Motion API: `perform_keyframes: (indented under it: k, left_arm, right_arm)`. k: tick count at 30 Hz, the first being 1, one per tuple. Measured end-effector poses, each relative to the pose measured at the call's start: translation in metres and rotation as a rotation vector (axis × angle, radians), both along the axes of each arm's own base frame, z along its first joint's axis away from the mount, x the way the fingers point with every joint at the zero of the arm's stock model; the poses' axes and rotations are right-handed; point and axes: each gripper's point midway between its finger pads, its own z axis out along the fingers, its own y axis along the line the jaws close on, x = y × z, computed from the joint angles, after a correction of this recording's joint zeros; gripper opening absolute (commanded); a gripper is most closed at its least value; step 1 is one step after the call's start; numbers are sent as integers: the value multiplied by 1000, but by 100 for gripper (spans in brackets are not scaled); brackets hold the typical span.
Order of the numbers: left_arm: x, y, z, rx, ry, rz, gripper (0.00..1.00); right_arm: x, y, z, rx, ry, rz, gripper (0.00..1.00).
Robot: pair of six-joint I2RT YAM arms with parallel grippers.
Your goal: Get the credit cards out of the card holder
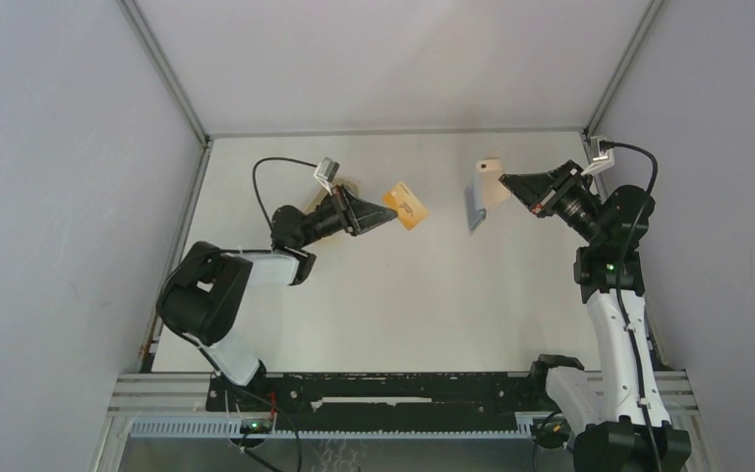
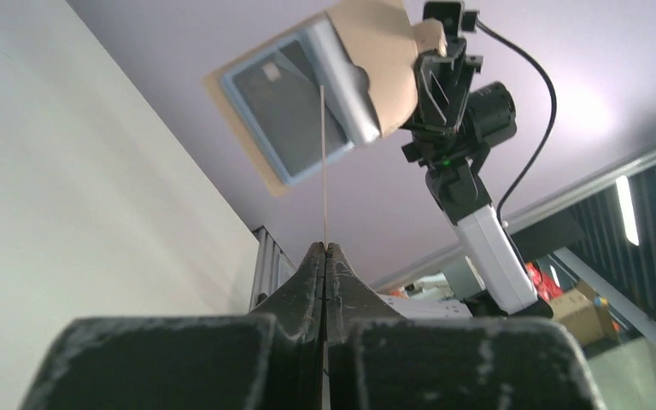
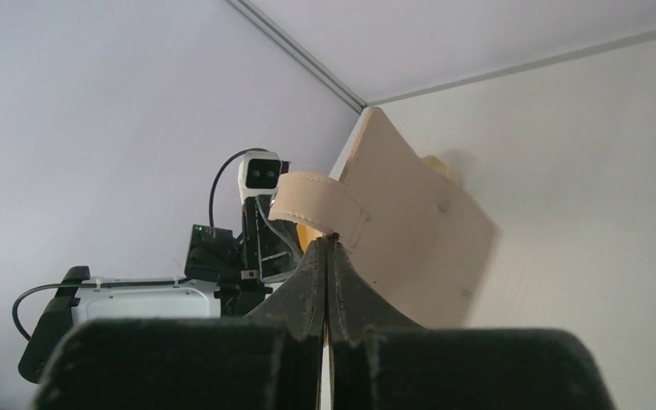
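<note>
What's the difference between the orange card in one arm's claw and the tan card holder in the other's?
The orange card is bright and a single thin sheet; the card holder is pale tan, a sleeve with a tab. The left gripper pinches the orange card alone; the card holder, in the right gripper, carries a light blue card. Both are held above the table.

White matte table [image 1: 374, 295] fills centre of the top view, mostly bare. Lying on it, upper left of centre: tan object [image 1: 354, 183], largely hidden, shape hard to tell.
</note>
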Motion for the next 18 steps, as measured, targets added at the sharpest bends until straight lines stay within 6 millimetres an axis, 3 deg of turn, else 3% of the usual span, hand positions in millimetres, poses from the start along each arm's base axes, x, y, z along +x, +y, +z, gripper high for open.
perform_keyframes:
  k: [5,11,18]
  left_arm:
    - [22,38,-16,4,59,165,0]
    - [65,103,-68,93,225,453,0]
    - [87,170,-117,320,384,747,0]
  right_arm:
    - [0,-1,-1,-8,-5,-2,0]
    - [1,-1,-4,-26,-4,-7,0]
    - [1,1,-6,-41,-10,-3,0]
